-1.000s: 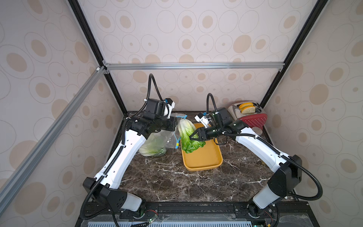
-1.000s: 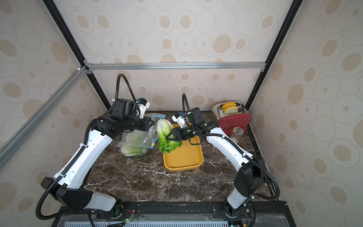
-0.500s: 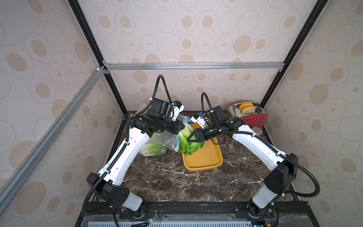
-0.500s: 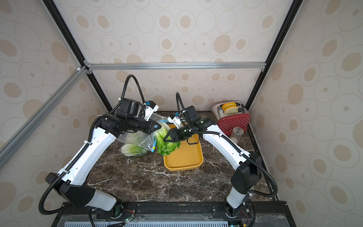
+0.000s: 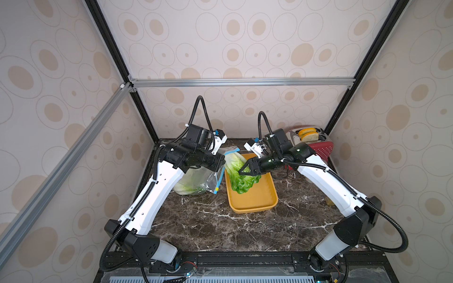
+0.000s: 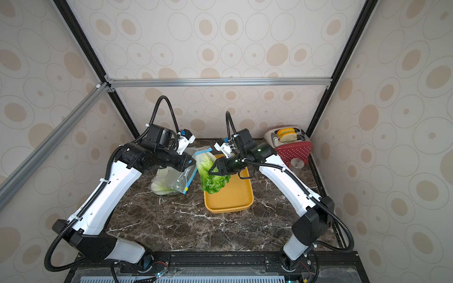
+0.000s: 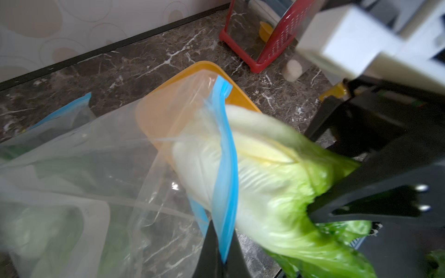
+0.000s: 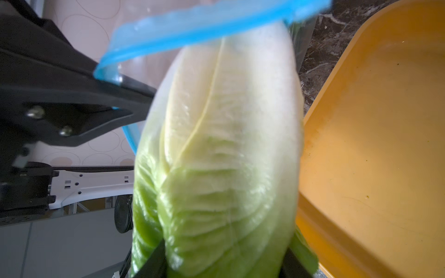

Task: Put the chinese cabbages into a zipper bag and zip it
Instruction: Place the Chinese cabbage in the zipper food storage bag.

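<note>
Green cabbage point(image 5: 245, 186) is gripped by right end effector point(image 5: 242, 170), base inside zipper bag point(image 5: 203, 178) pinched by left end effector point(image 7: 222, 245).

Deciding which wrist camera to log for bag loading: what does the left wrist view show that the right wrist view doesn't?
Only the left wrist view shows a second cabbage already inside the zipper bag, and the red rack. Only the right wrist view shows the left arm's white link and the yellow tray's floor directly. Both show the held cabbage's white base at the bag's blue strip, the left gripper pinching that strip, and the right gripper on the leafy end.
</note>
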Tool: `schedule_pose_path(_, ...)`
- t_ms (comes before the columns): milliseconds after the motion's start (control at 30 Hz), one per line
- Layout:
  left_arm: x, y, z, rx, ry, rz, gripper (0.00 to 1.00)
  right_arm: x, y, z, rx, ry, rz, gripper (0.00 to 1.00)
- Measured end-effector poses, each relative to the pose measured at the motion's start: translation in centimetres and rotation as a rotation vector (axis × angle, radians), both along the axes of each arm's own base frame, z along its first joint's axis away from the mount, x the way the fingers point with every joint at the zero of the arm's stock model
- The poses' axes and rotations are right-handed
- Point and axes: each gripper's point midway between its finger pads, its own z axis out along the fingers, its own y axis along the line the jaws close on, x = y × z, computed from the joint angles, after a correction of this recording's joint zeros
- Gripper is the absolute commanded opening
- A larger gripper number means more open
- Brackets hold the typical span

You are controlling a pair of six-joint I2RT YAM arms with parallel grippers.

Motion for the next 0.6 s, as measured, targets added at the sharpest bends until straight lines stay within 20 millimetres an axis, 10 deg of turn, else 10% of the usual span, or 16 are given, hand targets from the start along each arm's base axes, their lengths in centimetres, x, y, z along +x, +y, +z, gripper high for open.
schedule_pose_path(200,0.1,0.6,-0.3,0.033,-0.003,0.02,0.0,-1.3,0.3,2.9,0.129,0.003,0.005,0.48)
schedule_pose_path(600,1.3,0.2,0.8,-0.036,-0.019,0.092,0.0,-0.5,1.3,0.9,0.14,0.034,-0.007,0.47)
